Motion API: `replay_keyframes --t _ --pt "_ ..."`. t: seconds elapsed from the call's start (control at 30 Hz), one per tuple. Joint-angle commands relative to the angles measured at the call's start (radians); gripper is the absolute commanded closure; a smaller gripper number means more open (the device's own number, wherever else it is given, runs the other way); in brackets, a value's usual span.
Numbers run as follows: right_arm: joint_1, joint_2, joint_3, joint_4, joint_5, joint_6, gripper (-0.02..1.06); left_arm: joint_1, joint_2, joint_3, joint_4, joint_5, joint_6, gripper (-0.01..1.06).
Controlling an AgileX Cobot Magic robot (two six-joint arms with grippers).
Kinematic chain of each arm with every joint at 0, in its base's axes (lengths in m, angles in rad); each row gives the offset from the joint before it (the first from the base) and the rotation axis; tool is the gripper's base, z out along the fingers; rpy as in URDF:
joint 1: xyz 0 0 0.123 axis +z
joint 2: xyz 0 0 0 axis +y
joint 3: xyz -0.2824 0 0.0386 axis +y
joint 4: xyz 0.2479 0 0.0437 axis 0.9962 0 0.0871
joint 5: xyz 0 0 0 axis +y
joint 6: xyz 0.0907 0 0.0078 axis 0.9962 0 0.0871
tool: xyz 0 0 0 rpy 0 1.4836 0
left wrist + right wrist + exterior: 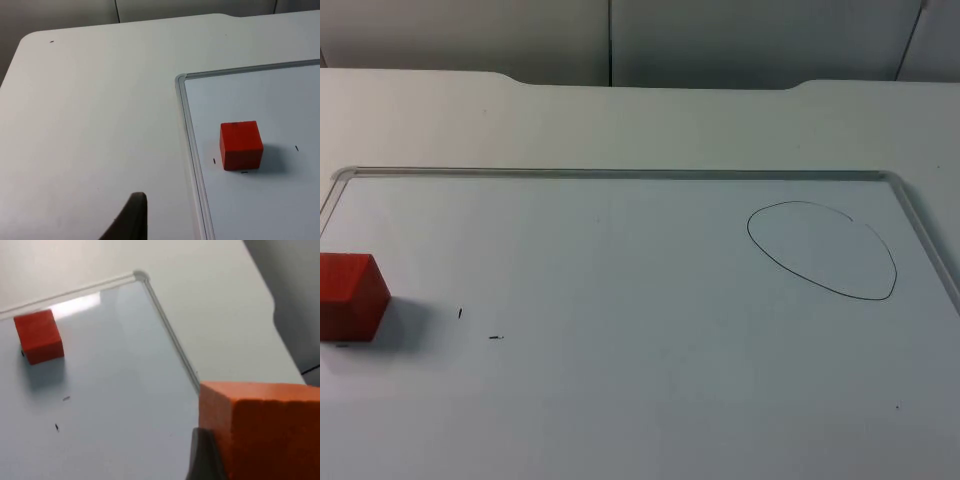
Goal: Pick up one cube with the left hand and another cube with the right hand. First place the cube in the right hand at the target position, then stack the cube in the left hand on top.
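While the red cube is sitting on the whiteboard, just inside its left edge and about midway along it, the right gripper is clamping a second block, the orange cube. The red cube is showing flat, matte faces and crisp corners, with the top face lighter than the shadowed side, and it is casting a soft shadow onto the board. Two tiny black marks are lying on the board just beside it, towards the middle. The orange cube is looking paler and more orange than the other, with the same sharp edges; a grey fingertip is pressing against one side of it, and it is hanging above the board. A hand-drawn black oval is lying near the board's far right corner, with nothing inside it. The left gripper is hovering over the bare white table, just outside the board's left edge near the far left corner; whether it is wide or narrow cannot be told. The grey partition wall is closing off the table's far edge.
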Motion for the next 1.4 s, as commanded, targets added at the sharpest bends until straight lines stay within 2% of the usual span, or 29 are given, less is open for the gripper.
replay_keyframes --t 0.0,0.17,0.27,0.5,0.63,0.7,0.8,0.87,1.0,1.23,1.37 --pt "-0.003 -0.075 -0.008 0.016 -0.02 0.018 1.05 0.003 -0.005 0.008 -0.006 -0.002 -0.001 0.0" --pt "-0.003 -0.201 -0.008 0.027 -0.014 0.035 1.05 0.003 -0.005 0.008 -0.006 -0.002 -0.001 0.0" --pt "-0.003 -0.285 -0.008 0.029 0.054 0.053 1.05 0.003 -0.005 0.008 -0.006 -0.002 -0.001 0.0" --pt "-0.003 -0.378 -0.008 0.025 0.068 0.101 1.05 0.003 -0.005 0.008 -0.006 -0.002 -0.001 0.0" --pt "-0.003 -0.445 0.033 -0.034 0.075 0.152 1.05 0.003 -0.005 0.008 -0.006 -0.002 -0.001 0.0" --pt "-0.003 -0.511 0.125 -0.068 0.051 0.191 1.05 0.003 -0.005 0.008 -0.006 -0.004 -0.001 0.0" --pt "-0.003 -0.65 0.358 -0.086 -0.024 0.25 1.05 0.003 -0.005 0.008 -0.006 -0.004 -0.001 0.0" --pt "-0.003 -0.67 0.393 -0.085 -0.034 0.255 1.05 0.003 -0.005 0.008 -0.006 -0.004 -0.001 0.0" --pt "-0.003 -0.804 0.612 -0.082 -0.113 0.328 1.05 0.003 -0.005 0.008 -0.006 -0.004 -0.003 0.0" --pt "-0.003 -0.915 0.792 -0.056 -0.118 0.35 1.05 0.003 -0.005 -0.022 -0.13 -0.047 0.008 0.0" --pt "-0.003 -0.942 0.837 -0.056 -0.108 0.346 1.05 0.003 0.031 -0.051 -0.249 -0.094 0.101 0.0"
